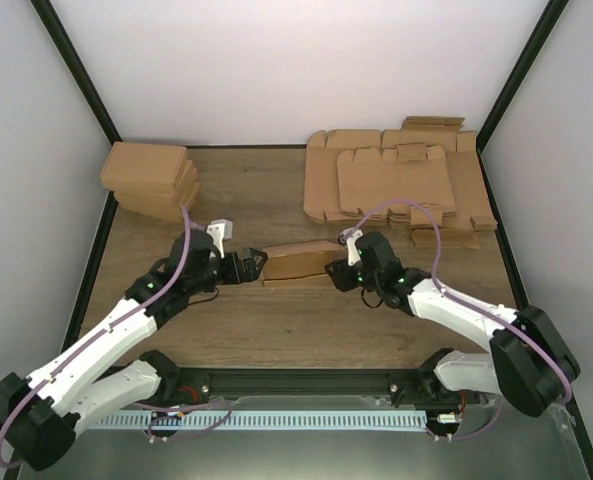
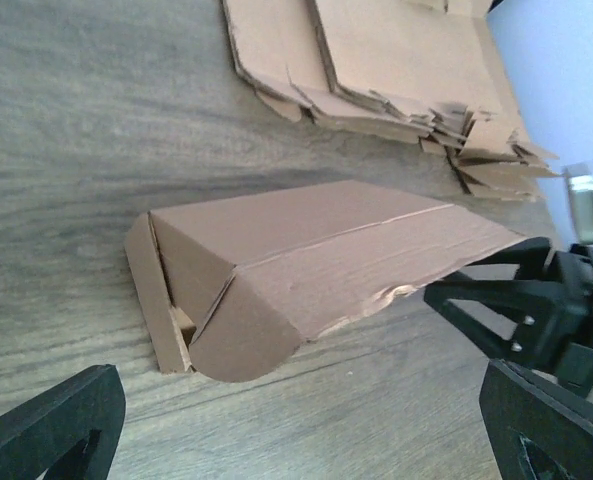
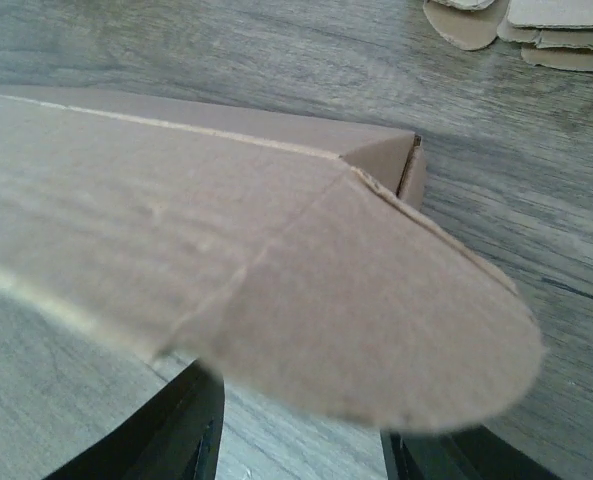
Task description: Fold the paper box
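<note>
The paper box lies partly folded at mid-table, its lid sloping over the body. In the left wrist view the paper box shows a rounded side flap hanging at its near end. My left gripper is open and empty just off the box's left end; its fingers stand wide apart. My right gripper is open at the box's right end. In the right wrist view the box's rounded flap lies over my right fingers, which are spread apart below it.
A stack of folded same-brown boxes stands at the back left. Several overlapping flat cardboard sheets lie at the back right, also in the left wrist view. Black frame posts and white walls bound the table.
</note>
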`<act>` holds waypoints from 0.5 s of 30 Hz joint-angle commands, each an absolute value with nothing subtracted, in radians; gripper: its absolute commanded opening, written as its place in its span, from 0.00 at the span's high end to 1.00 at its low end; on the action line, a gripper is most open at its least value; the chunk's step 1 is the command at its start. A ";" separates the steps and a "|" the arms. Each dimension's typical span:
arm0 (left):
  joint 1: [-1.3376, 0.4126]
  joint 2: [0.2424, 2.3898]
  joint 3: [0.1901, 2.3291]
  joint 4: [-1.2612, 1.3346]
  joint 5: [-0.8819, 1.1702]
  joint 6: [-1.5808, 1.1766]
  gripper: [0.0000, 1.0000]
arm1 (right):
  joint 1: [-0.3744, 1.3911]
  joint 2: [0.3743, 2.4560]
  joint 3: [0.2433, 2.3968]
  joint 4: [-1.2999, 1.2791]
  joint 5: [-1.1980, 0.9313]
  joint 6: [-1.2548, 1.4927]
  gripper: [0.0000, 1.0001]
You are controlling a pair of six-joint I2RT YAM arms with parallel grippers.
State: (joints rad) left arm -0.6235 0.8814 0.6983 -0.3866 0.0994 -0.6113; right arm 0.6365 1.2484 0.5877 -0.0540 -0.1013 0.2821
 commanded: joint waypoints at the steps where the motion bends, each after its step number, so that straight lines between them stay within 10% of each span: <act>1: -0.596 0.949 0.714 -0.338 0.188 -0.655 0.00 | 0.641 1.187 0.576 -0.141 -0.112 0.321 0.53; 15: -0.451 1.003 0.691 -0.284 0.367 -0.692 0.00 | 0.642 0.969 0.541 -0.308 -0.177 0.522 0.29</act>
State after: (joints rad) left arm -0.4763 0.9977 0.6983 -0.3210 0.3038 -0.6811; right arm 0.6365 0.9977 0.5060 -0.2390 -0.1650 0.4362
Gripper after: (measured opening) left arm 0.999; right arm 0.690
